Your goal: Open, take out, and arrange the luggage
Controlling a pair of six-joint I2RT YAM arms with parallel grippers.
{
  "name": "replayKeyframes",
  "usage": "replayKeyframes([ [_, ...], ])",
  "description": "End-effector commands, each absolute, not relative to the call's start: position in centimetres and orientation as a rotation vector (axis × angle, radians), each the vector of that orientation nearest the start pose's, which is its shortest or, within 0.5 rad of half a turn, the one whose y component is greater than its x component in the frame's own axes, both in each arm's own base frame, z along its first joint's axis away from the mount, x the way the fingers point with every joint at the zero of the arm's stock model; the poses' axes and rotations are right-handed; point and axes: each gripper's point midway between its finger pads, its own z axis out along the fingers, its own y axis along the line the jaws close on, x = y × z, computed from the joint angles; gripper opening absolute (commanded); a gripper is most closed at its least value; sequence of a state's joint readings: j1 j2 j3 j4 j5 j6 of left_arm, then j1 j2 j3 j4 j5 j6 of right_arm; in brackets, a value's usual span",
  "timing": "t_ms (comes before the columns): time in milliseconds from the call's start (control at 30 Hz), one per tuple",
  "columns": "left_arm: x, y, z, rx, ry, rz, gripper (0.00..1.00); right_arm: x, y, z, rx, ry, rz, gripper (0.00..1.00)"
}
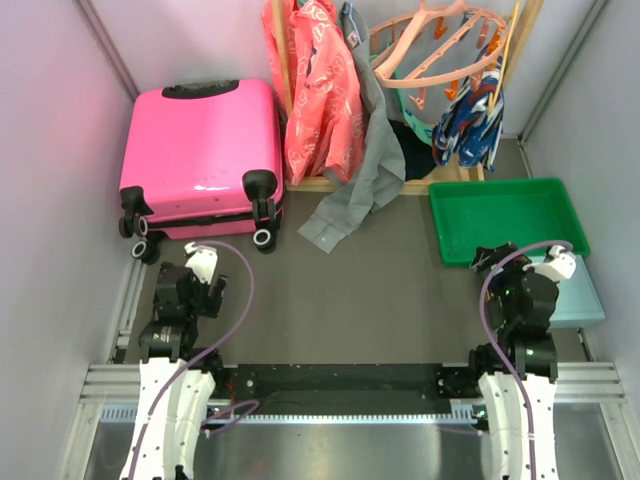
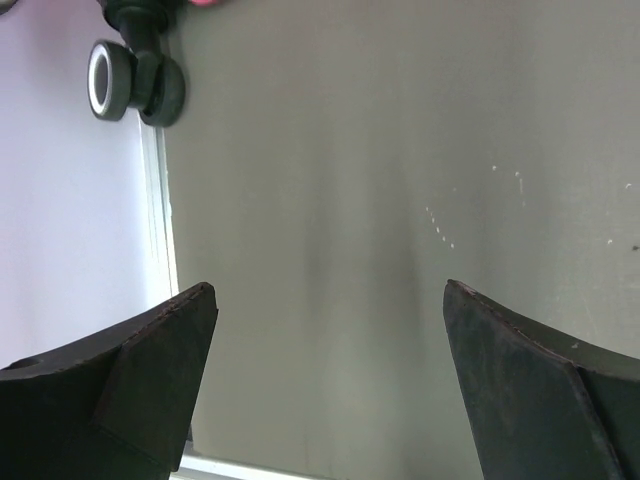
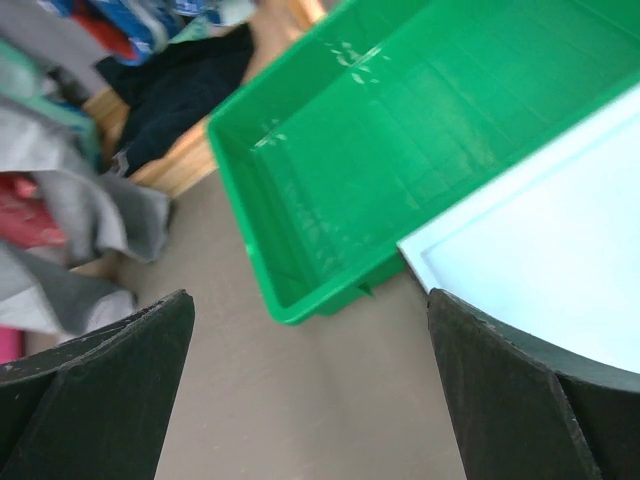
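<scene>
No legible text, label, brand or number anywhere; white print on the pink garment indistinct

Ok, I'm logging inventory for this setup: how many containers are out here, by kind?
pink suitcase: 1
green tray: 1
pale teal flat box: 1
Total: 3

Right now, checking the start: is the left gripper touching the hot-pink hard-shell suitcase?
Apart. Left wrist view shows bare tabletop between left gripper and suitcase wheel.
</scene>
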State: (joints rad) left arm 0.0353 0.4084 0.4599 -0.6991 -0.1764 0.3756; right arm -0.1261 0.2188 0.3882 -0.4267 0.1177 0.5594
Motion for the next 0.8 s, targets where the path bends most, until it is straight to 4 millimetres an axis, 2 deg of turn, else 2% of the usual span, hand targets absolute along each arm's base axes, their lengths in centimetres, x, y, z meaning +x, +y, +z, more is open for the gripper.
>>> replayKeyframes([
  [0,21.6,4.9,17.3,0.222,2.068,0.393,0.99,23.3,-0.8,24.3,0.548,1.572,0.309,0.99],
  [33,21.7,4.8,16.7,0.206,2.134,0.371,0.99,23.6,-0.7,24.3,0.551,1.595,0.313,0.99],
  [67,22.1,4.7,18.8,0.187,2.121,0.359,0.99,23.5,-0.7,25.9,0.545,1.578,0.316,0.99],
  [133,22.5,4.5,19.2,0.173,2.192,0.329,0.99,24.0,-0.8,25.9,0.546,1.640,0.298,0.99],
  [167,23.1,4.7,21.1,0.151,2.159,0.337,0.99,23.9,-0.8,27.4,0.534,1.625,0.295,0.99],
  [233,24.0,4.9,22.2,0.142,2.153,0.351,0.99,24.2,-0.4,27.5,0.507,1.671,0.302,0.99],
  [267,24.6,5.2,23.6,0.129,2.125,0.369,0.99,24.5,-0.1,27.7,0.479,1.700,0.304,0.99],
  [300,24.9,5.6,23.9,0.116,2.128,0.393,0.99,24.6,0.1,27.5,0.470,1.720,0.305,0.99],
  [367,25.8,7.6,24.4,0.077,2.157,0.521,0.99,24.8,0.7,26.9,0.441,1.771,0.309,0.99],
  [400,26.4,8.4,23.8,0.072,2.195,0.563,0.99,24.9,0.9,26.8,0.426,1.781,0.308,0.99],
  [433,26.8,9.0,24.5,0.071,2.189,0.595,0.99,24.8,1.6,26.9,0.391,1.792,0.320,0.99],
  [500,27.5,10.3,24.4,0.044,2.213,0.584,0.99,24.8,2.4,27.1,0.356,1.810,0.338,0.99],
  [533,28.0,10.9,25.3,0.035,2.199,0.584,0.99,24.6,3.7,28.4,0.312,1.801,0.374,0.99],
  [567,28.1,12.1,25.5,-0.005,2.202,0.583,0.99,24.4,4.4,28.7,0.293,1.815,0.391,0.99],
  [600,28.6,12.8,24.7,-0.019,2.241,0.583,0.99,24.6,5.1,29.0,0.281,1.835,0.403,0.99],
  [633,29.0,13.5,25.3,-0.039,2.238,0.587,0.99,24.8,4.8,31.0,0.307,1.797,0.377,0.99],
  [667,29.0,14.5,25.2,-0.072,2.248,0.587,0.99,24.6,7.1,31.2,0.239,1.827,0.413,0.99],
  [700,29.4,15.1,24.6,-0.089,2.271,0.581,0.99,24.8,7.9,31.8,0.222,1.829,0.405,0.99],
  [733,29.8,15.7,25.1,-0.108,2.254,0.584,0.99,26.1,8.2,32.3,0.229,1.835,0.320,0.99],
  [767,29.8,16.5,25.1,-0.131,2.252,0.595,0.99,25.8,11.5,32.6,0.122,1.854,0.345,0.99],
])
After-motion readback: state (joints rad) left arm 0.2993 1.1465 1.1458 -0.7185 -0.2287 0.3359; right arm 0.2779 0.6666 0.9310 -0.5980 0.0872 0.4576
